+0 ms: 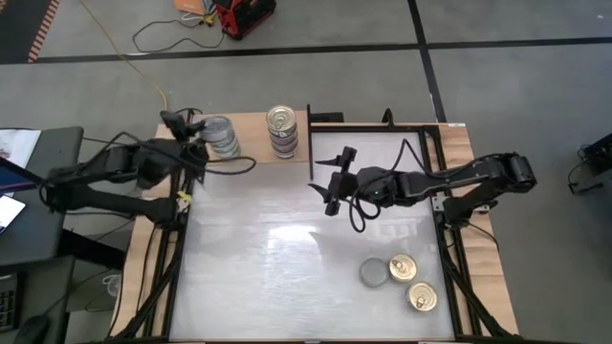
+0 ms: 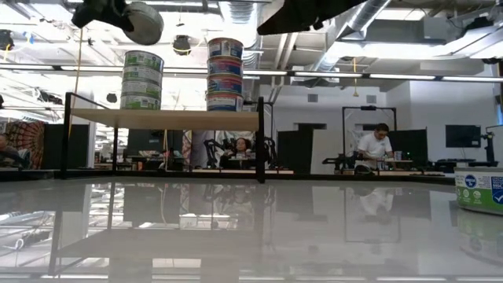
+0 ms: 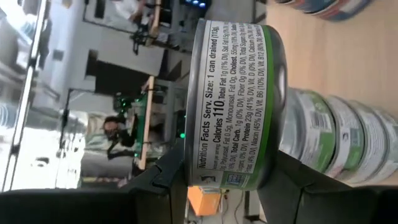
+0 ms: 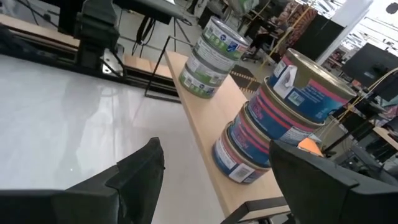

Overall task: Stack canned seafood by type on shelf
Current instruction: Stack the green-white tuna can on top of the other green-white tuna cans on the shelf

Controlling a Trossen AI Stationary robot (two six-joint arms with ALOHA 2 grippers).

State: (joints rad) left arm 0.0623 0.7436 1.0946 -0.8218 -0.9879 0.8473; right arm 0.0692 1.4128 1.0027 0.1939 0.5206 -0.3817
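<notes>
The shelf [image 1: 249, 153] is a light wood board at the far side with a dark upright panel [image 1: 309, 143] at its right end. On it stand a stack of green-labelled tins [image 2: 142, 81] and a stack of blue-and-pink tins [image 2: 225, 75]. My left gripper [image 3: 230, 183] is shut on another green-labelled tin [image 2: 144, 22], which hangs above and just left of the green stack. My right gripper [image 1: 333, 183] stands open and empty over the table, right of the panel. Three loose tins [image 1: 402, 268] rest on their bases at the near right. My left gripper pinches the green-labelled tin between its two fingers, one finger [image 3: 165, 180] on one flat end and the other on the opposite flat end [image 3: 281, 93]. The fingers come roughly level from the table's left. The tin is lifted clear and is held roughly upright, somewhat tilted.
A thin dark frame [image 2: 260, 134] carries the shelf above the tabletop. One silver-lidded tin [image 1: 374, 273] and two gold-lidded tins [image 1: 422, 297] sit close together. A green-labelled tin [image 2: 478, 189] shows at the low view's right edge. Bare white tabletop [image 1: 277, 268] spans the middle.
</notes>
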